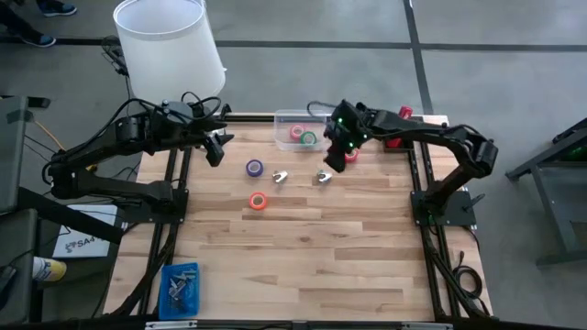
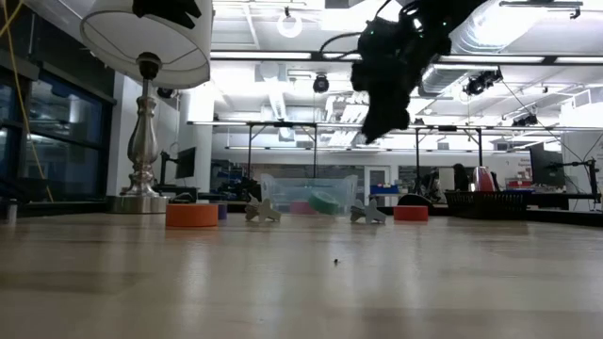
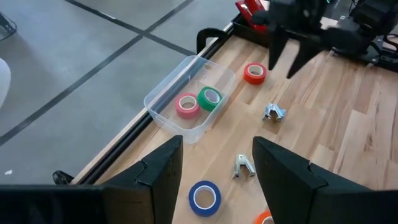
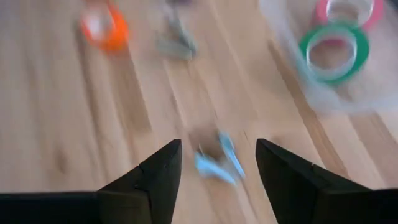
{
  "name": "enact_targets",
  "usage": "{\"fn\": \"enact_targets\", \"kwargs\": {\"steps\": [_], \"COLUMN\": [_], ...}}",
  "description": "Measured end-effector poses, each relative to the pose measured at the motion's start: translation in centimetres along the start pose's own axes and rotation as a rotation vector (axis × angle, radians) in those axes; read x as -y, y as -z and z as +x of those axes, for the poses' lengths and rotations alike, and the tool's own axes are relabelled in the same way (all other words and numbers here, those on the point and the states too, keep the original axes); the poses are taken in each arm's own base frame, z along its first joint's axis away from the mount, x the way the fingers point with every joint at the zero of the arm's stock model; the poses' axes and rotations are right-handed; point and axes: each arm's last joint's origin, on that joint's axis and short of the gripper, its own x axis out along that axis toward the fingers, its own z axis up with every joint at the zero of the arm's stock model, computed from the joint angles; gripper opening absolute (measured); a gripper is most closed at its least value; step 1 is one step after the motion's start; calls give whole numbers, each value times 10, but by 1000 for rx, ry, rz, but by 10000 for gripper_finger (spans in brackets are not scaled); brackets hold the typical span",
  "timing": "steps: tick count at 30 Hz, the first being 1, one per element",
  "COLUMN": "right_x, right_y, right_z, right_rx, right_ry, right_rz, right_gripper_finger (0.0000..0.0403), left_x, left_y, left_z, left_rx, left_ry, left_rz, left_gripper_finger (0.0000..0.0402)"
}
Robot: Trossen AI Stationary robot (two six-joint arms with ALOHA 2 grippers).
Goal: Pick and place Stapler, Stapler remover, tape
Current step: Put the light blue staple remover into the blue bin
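Note:
A clear bin (image 1: 286, 117) at the table's far edge holds a pink roll (image 3: 187, 104) and a green roll (image 3: 209, 98) of tape. A purple roll (image 1: 255, 168), an orange roll (image 1: 259, 202) and a red roll (image 3: 254, 73) lie flat on the table. Two silvery stapler removers (image 1: 280, 176) (image 1: 323, 176) rest between them. The red stapler (image 3: 249, 9) lies at the far right, partly hidden by my right arm. My right gripper (image 1: 336, 163) hangs open and empty above the right-hand remover (image 4: 214, 158). My left gripper (image 1: 215, 149) is open, raised at the far left.
A lamp with a white shade (image 1: 170, 41) stands at the far left corner. A blue packet (image 1: 179, 286) lies at the near left edge. The near half of the wooden table (image 1: 303, 266) has free room.

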Motion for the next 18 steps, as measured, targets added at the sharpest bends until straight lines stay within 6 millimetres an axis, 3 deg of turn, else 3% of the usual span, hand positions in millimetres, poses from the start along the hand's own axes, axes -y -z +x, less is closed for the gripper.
{"fn": "enact_targets", "kwargs": {"steps": [5,9,18], "right_x": [-7,-12,-20], "right_y": [15,16,24], "right_z": [9,17,52], "right_rx": [-175,-209,-325], "right_ry": [93,109,41], "right_rz": [-210,-377,-604], "right_gripper_finger": [218,249,293], "left_x": [0,0,0], "left_y": [0,0,0], "left_z": [0,0,0], "left_rx": [0,0,0], "left_ry": [0,0,0], "left_rz": [2,2,2], "left_gripper_finger": [190,190,190]}}
